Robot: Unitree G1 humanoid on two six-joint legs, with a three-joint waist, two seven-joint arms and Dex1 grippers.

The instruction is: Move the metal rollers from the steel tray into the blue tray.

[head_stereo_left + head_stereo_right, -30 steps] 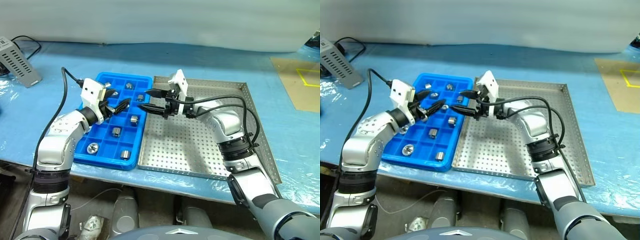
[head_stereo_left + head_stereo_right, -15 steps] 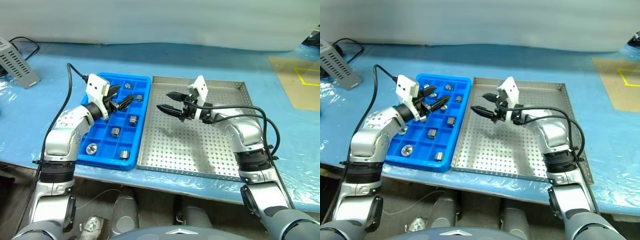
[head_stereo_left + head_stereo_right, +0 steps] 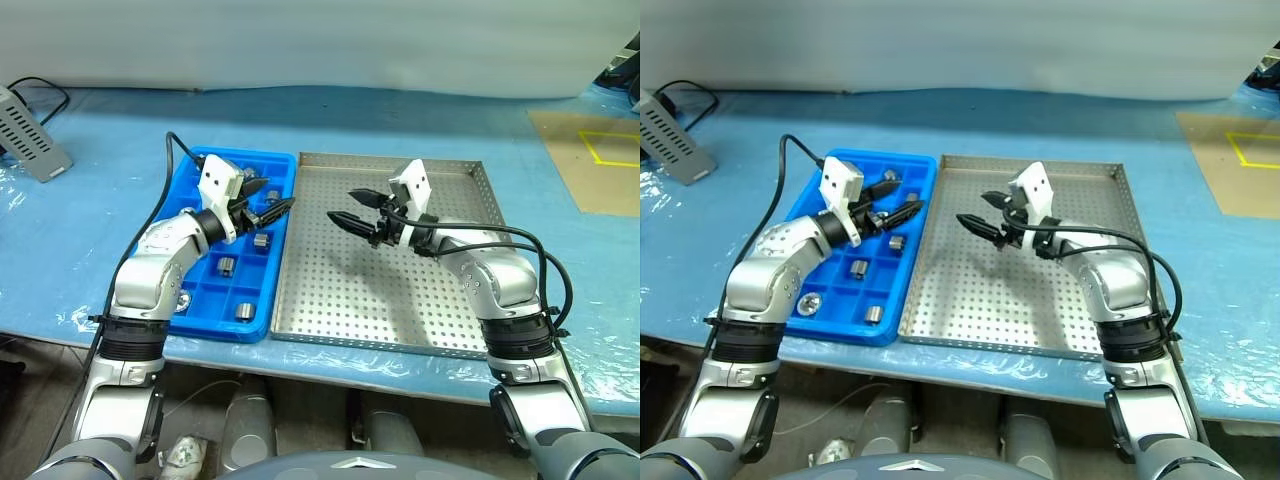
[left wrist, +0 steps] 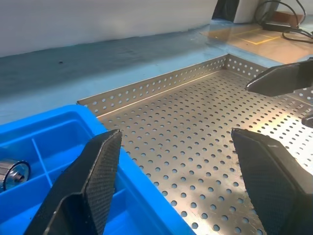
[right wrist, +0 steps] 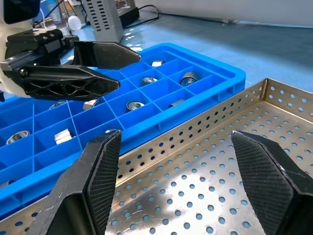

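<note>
Rollers: the metal rollers (image 5: 133, 105) lie singly in compartments of the blue tray (image 3: 196, 300); the steel tray's floor shows bare.
Steel tray: steel tray (image 3: 400, 310) sits just beside the blue tray on the desk (image 3: 420, 120), their long sides touching.
Left gripper: left gripper (image 3: 268, 199) hangs over the blue tray's far end, fingers spread, empty.
Right gripper: right gripper (image 3: 354, 210) hangs over the steel tray, fingers spread, empty, pointing at the left one.

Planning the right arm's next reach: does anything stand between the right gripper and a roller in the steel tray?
No roller shows on the steel tray; the metal rollers sit in the blue tray. The open right gripper hovers over bare floor.
</note>
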